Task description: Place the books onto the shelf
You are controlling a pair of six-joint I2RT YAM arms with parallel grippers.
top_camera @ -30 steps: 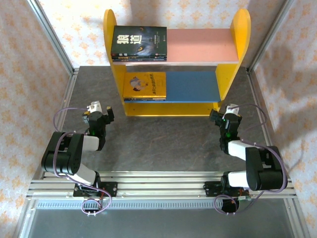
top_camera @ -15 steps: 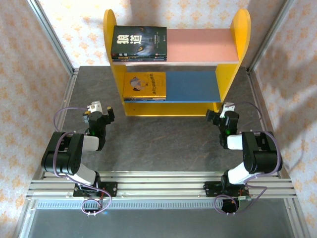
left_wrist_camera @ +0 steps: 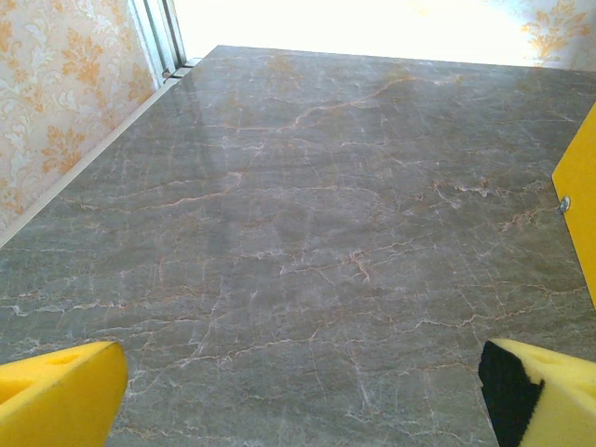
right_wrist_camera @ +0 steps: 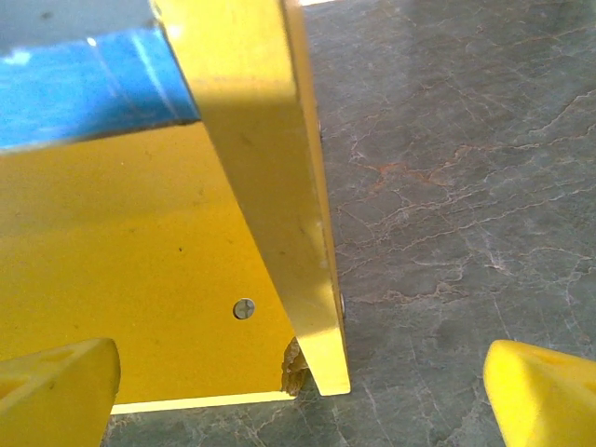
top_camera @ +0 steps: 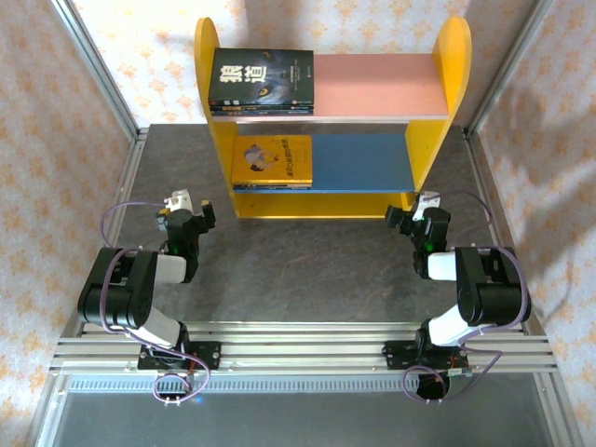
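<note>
I'm seeing the left gripper [left_wrist_camera: 298, 391] and right gripper [right_wrist_camera: 303, 377] gaping empty near the shelf [top_camera: 372, 84], its black book [top_camera: 262, 79] hiding others beneath.

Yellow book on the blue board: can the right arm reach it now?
Probably not directly. The right gripper sits by the shelf's right side panel, far from the yellow book at the board's left end; it would need to move left along the front.

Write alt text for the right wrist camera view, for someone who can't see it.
The shelf's yellow side panel stands edge-on just ahead of the open right gripper, its foot on the grey marbled table. To its left, the blue lower board sits above a yellow front board.
</note>
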